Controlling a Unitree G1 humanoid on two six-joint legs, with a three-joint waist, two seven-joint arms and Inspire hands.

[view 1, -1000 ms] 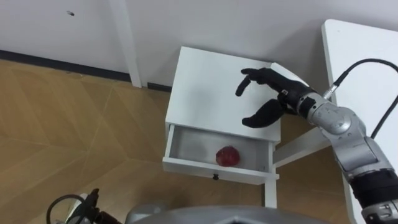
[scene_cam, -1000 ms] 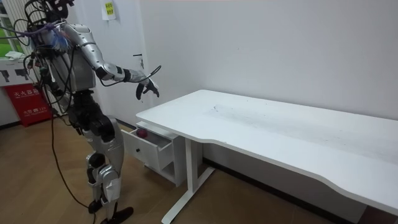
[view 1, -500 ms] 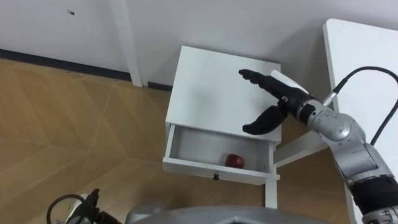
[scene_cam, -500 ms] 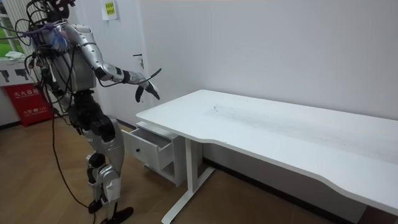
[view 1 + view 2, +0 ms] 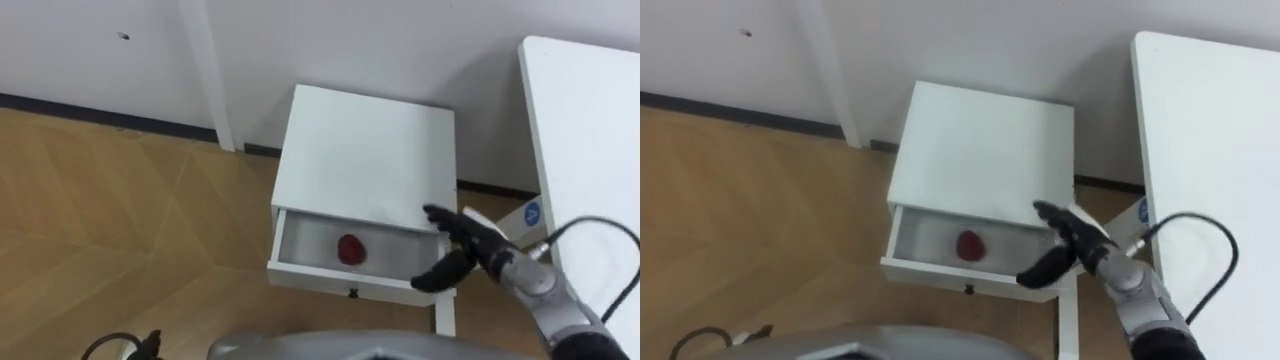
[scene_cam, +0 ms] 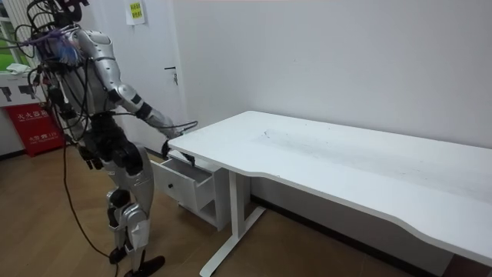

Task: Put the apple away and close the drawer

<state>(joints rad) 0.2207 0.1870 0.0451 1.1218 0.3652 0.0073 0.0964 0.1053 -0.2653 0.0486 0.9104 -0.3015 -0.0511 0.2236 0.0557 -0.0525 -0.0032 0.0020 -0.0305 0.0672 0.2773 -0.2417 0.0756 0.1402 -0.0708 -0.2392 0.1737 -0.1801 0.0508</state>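
the apple (image 5: 349, 250) is seen lying inside the open drawer (image 5: 340, 284) of the white cabinet (image 5: 365, 150). the right hand (image 5: 468, 250) is held by the drawer's right end, fingers spread, and nothing is gripped.

Bright, even room light throughout (soft shadow inside the open drawer (image 5: 320, 281)).
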